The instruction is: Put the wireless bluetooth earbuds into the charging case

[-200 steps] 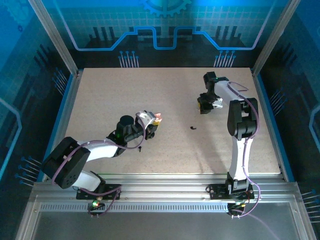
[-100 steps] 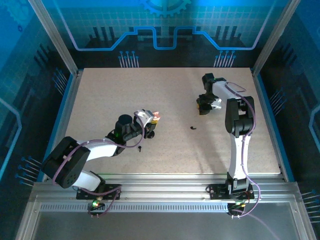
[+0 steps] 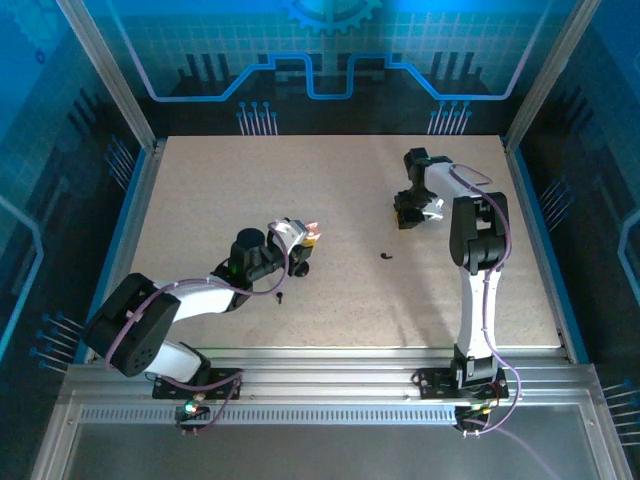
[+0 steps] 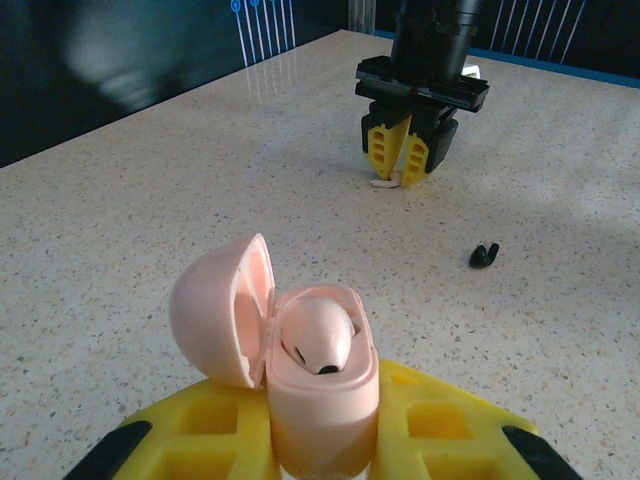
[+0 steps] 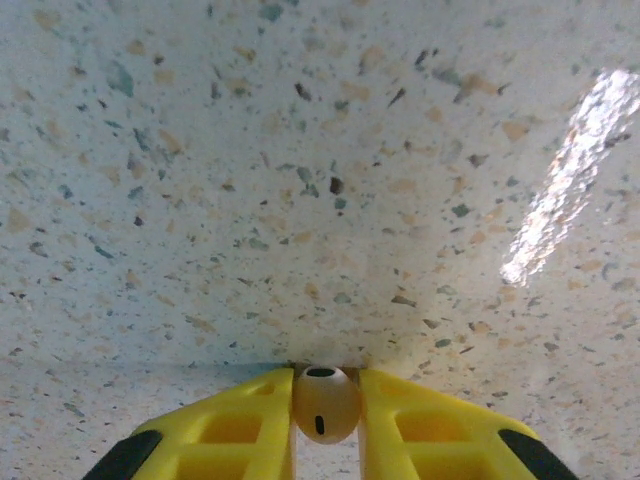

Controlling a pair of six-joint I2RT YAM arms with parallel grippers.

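My left gripper (image 4: 322, 440) is shut on the charging case (image 4: 322, 395), a small pink case held upright with its lid (image 4: 212, 312) swung open to the left. One pale pink earbud (image 4: 318, 336) sits in it. In the top view this gripper (image 3: 303, 247) is left of the table's centre. My right gripper (image 5: 325, 405) points down at the table, its yellow fingers (image 5: 245, 425) shut on the second earbud (image 5: 325, 400), which rests on the surface. The left wrist view shows that gripper (image 4: 401, 178) at the far side with the pale earbud (image 4: 384, 183) at its tips.
A tiny black piece (image 3: 387, 256) lies on the speckled table (image 3: 220, 190) between the arms, also seen as a black piece (image 4: 483, 256) in the left wrist view. Another black bit (image 3: 282, 296) lies by the left arm. Blue walls (image 3: 320, 60) enclose the table.
The right gripper's fingers have closed on the earbud on the table. The left gripper with the case has stayed in place.
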